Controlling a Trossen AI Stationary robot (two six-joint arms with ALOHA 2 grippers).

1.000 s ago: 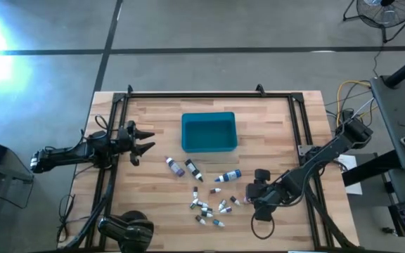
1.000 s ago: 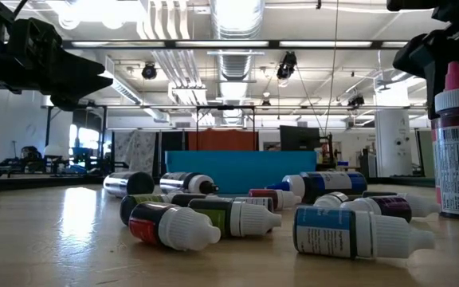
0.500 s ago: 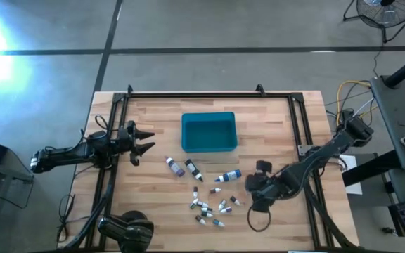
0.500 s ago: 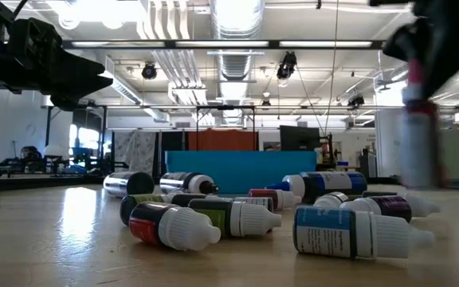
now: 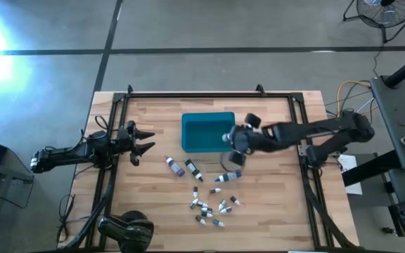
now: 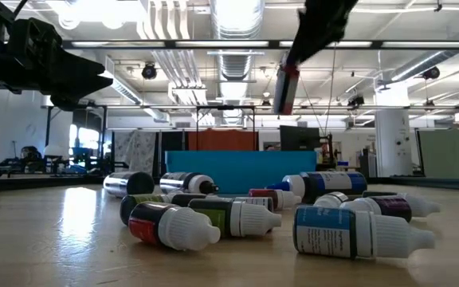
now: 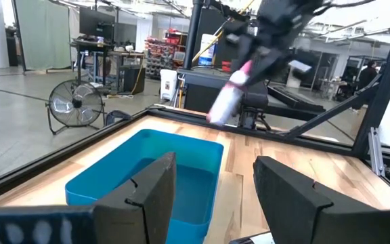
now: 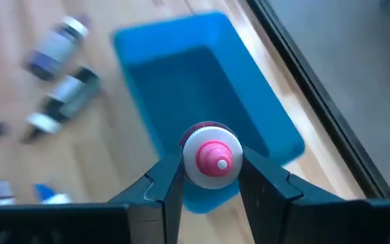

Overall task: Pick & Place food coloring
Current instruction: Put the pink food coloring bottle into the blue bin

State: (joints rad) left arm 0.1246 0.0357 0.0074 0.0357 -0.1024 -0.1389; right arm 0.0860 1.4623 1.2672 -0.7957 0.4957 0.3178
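Since a second ago my right end effector (image 8: 212, 177) has carried one pink-capped food coloring bottle (image 8: 211, 161) to the teal bin (image 5: 207, 131) near the tabletop's far edge, clamped at the neck; light, rigid, slick, roll-prone.

Pale wooden plank tabletop (image 5: 146, 190) with a bin and scattered bottles

A teal rectangular plastic bin (image 5: 206, 133) sits on the tabletop toward its far middle. Nearer the front edge lie tiny food-colouring bottles with pale caps, all on their sides: two finger-length dark ones (image 5: 183, 167) just in front of the bin, a blue-bodied one (image 5: 229, 176) beside them, and a loose cluster of much smaller bottles (image 5: 209, 207) closer to the front. A black metal frame (image 5: 209, 95) runs along the tabletop's edges.
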